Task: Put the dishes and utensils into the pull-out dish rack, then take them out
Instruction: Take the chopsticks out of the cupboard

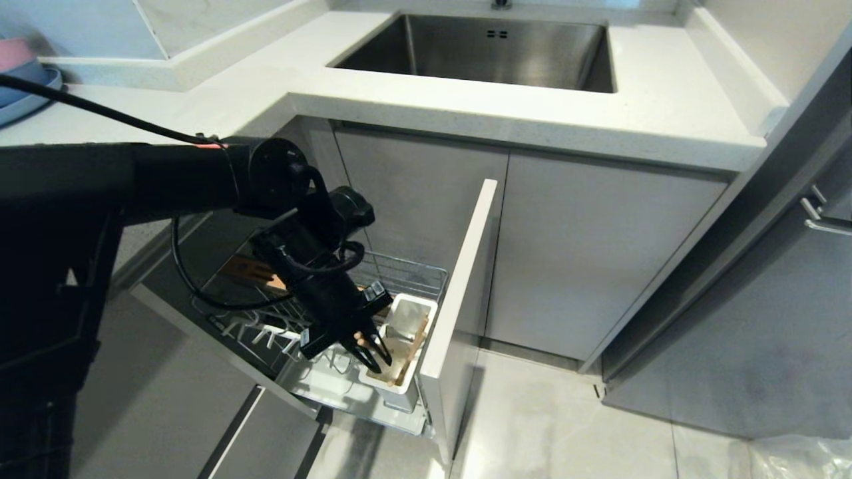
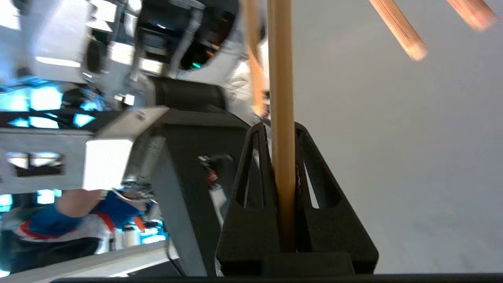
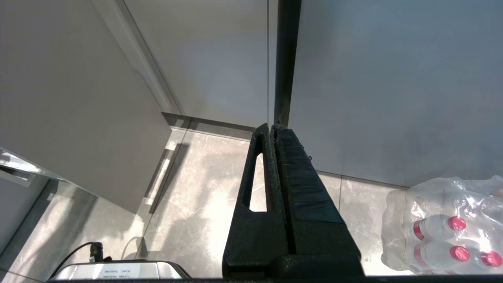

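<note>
Closest to me, the robot's black left arm reaches across and down toward the pulled-out dish rack [image 1: 399,273], a chrome wire basket standing out from the grey cabinets under the counter. Its left gripper [image 1: 374,356] points down into the white cutlery caddy [image 1: 421,313] at the rack's front corner, just behind the grey cabinet front [image 1: 459,279]. From the wrist camera the two black fingers [image 2: 251,188] are pressed onto a single light wooden chopstick [image 2: 282,98], pinching it between them, its shaft running straight out past the fingertips. More wooden sticks [image 1: 416,346] lean inside the caddy beside the gripper. Left of the caddy, upright wire prongs [image 1: 266,332] line the basket, and a slotted wooden strip [image 1: 249,271] lies further back, partly hidden by the arm. The right gripper [image 3: 273,129] hangs off to the side with its fingers pressed together on nothing, aimed at the tiled floor near a shrink-wrapped pack of bottles [image 3: 448,224]. Beyond the rack, the white countertop [image 1: 665,100] holds a steel sink [image 1: 479,50], and at the far left edge sit stacked blue and pink dishes [image 1: 23,73].
</note>
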